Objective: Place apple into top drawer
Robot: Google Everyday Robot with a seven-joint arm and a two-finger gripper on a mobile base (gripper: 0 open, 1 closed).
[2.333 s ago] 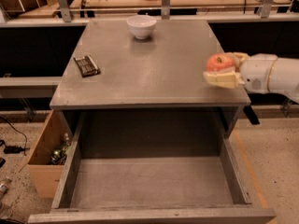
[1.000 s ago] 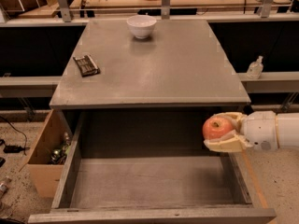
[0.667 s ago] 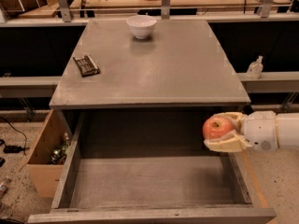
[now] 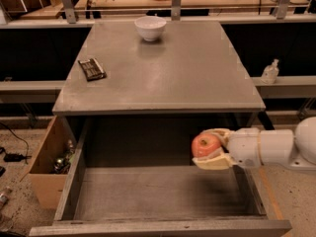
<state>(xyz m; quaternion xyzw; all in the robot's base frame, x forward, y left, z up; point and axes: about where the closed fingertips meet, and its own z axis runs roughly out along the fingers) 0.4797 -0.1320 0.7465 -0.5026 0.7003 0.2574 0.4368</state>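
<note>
Mid-delivery at the cabinet: apple (image 4: 206,145) pinched between the upper and lower jaws of the gripper (image 4: 209,148), suspended over the pulled-out top drawer (image 4: 148,199), with the grey drawer floor directly below the jaws and the right side wall just beside them. Pick-up and carry evidently done; drawer already open. Left to do, by the look of it: lowering toward the floor beneath the jaws, letting go, pulling the arm clear. Well above and beyond the jaws, on the cabinet top (image 4: 182,78), a white bowl (image 4: 150,27) and a dark packet (image 4: 92,68); far across the drawer from them, a cardboard box (image 4: 45,169).
</note>
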